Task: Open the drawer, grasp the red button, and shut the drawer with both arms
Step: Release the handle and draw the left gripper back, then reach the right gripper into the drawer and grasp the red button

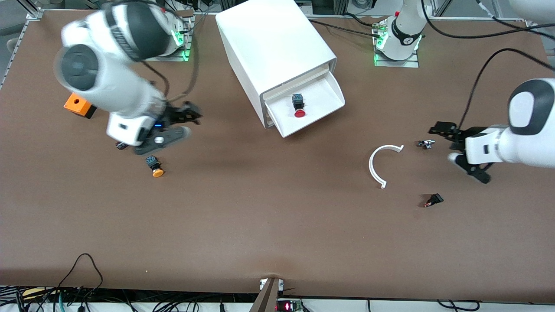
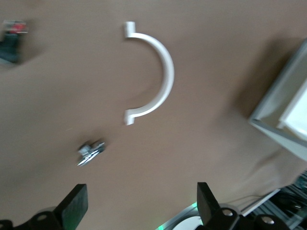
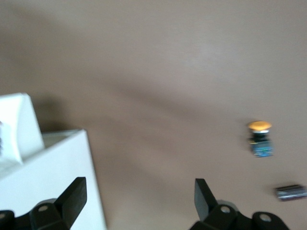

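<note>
The drawer [image 1: 334, 93] stands pulled out of the white cabinet [image 1: 269, 43]. The red-capped button [image 1: 298, 107] lies in it on its side, cap toward the front camera. My right gripper [image 1: 187, 123] is open and empty over bare table, between the orange box and the cabinet; in the right wrist view [image 3: 139, 201] a cabinet corner [image 3: 53, 177] shows beside one finger. My left gripper [image 1: 453, 151] is open and empty at the left arm's end of the table, over the mat beside a small metal part [image 1: 426, 143]. It also shows in the left wrist view [image 2: 139, 211].
An orange box with a hole [image 1: 78, 105] and an orange-yellow capped button [image 1: 155, 167] lie near the right gripper. A white curved handle piece [image 1: 396, 148] and a small black-and-red part [image 1: 433, 200] lie near the left gripper. The handle piece [image 2: 158, 76] shows in the left wrist view.
</note>
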You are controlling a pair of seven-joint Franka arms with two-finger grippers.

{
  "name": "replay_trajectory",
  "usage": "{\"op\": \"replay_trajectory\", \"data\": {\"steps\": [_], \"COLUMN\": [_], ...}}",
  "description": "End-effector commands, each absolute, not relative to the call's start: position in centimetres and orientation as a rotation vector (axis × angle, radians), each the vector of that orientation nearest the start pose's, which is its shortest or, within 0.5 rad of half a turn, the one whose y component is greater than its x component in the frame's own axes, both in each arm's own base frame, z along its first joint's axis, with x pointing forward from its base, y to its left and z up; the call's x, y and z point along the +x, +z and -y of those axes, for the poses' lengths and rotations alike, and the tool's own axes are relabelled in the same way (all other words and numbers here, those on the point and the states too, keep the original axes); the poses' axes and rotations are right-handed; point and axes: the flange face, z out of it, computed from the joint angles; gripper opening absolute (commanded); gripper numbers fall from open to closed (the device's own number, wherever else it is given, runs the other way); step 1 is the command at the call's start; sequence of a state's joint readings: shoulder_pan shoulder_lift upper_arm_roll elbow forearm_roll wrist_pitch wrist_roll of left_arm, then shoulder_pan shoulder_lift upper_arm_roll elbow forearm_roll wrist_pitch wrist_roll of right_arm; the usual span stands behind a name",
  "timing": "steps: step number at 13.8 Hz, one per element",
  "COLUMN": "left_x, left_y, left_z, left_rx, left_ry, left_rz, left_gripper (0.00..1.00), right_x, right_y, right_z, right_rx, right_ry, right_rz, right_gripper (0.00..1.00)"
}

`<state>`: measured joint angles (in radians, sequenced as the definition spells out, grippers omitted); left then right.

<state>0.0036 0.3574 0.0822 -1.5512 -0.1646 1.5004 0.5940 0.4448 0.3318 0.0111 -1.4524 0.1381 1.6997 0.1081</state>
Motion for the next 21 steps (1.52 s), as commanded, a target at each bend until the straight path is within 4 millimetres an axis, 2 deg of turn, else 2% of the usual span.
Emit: {"op": "replay_trajectory", "data": {"steps": [1,2,4,6,7,9,11,13,16,19,21], "left_x": [61.1,61.3,60.7,59.9,59.5,58.5,57.9,57.4,56.7,56.2,55.8], "left_y": [46.9,48.6,51.7,54.1,54.9,57.0,58.3,59.6,60.9,61.9,62.4], "left_z": [-4.3,-4.5,-4.9,-6.4,-6.8,-7.5,-7.8,-8.2,-7.0,-5.4,-4.7], "left_rx": [-3.176,-3.169,-3.152,-3.152,-3.149,-3.144,-3.136,-3.129,-3.115,-3.105,-3.104], "left_ry": [0.435,0.399,0.333,0.276,0.264,0.210,0.174,0.132,0.109,0.084,0.072], "left_rz": [-0.710,-0.621,-0.390,-0.162,-0.123,0.071,0.180,0.209,0.252,0.233,0.224], "left_gripper": [1.00,1.00,1.00,1.00,1.00,1.00,1.00,1.00,1.00,1.00,1.00], "right_x": [57.8,57.3,55.0,52.6,51.3,49.6,48.2,46.7,45.1,44.4,44.4], "right_y": [46.9,45.8,43.8,42.5,41.8,40.7,40.2,39.4,37.7,35.2,35.1], "right_z": [-39.2,-42.0,-47.4,-52.2,-54.3,-57.0,-58.3,-59.5,-60.7,-60.5,-60.4], "right_rx": [-3.014,-3.014,-3.018,-3.002,-3.001,-2.997,-3.011,-3.038,-3.063,-3.129,-3.134], "right_ry": [0.165,0.138,0.125,0.086,0.069,0.050,0.043,0.026,0.043,0.028,0.011], "right_rz": [0.309,0.241,0.162,0.126,0.134,0.137,0.155,0.207,0.253,0.327,0.385], "right_gripper": [0.99,0.99,0.99,0.98,0.98,0.98,0.98,0.98,0.97,0.97,0.97]}}
